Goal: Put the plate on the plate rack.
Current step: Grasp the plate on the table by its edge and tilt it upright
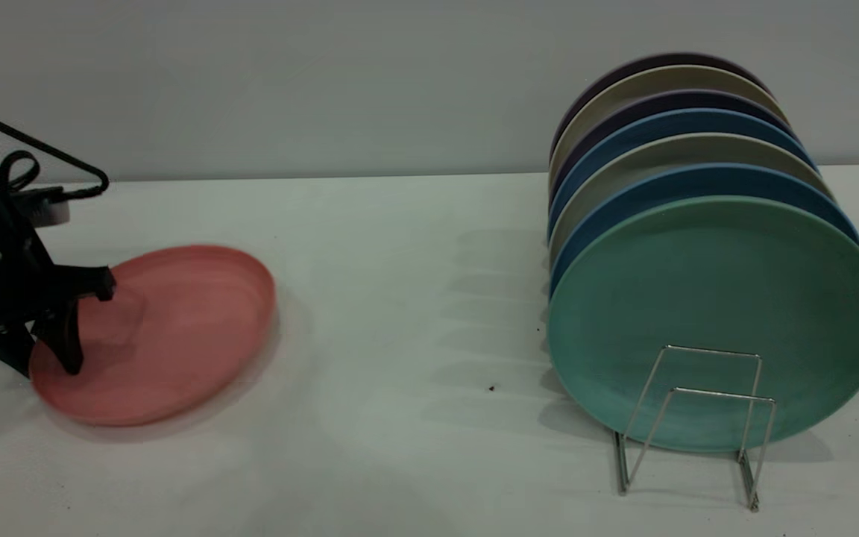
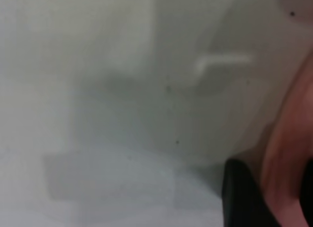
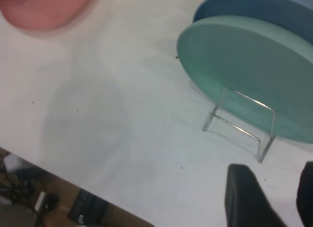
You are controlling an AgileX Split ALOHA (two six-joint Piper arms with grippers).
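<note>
Salmon-pink round matte plate point(image 1: 165, 335) lay on the white bench point(image 1: 400, 298), its near rim between the left hand's closing fingers, well apart from the silver wire rack point(image 1: 698, 425); racking remained; right hand point(image 3: 269, 197) open, idle.

A plain, pale grey wall point(image 1: 325, 82) stands behind the white bench point(image 1: 400, 298), meeting its far edge in a straight line. The bench top is matte and carries soft grey shadows and a few small dark specks point(image 1: 491, 388). Past the bench's near edge in the right wrist view, a brown floor point(image 3: 54, 200) shows with dark cables lying on it.
</note>
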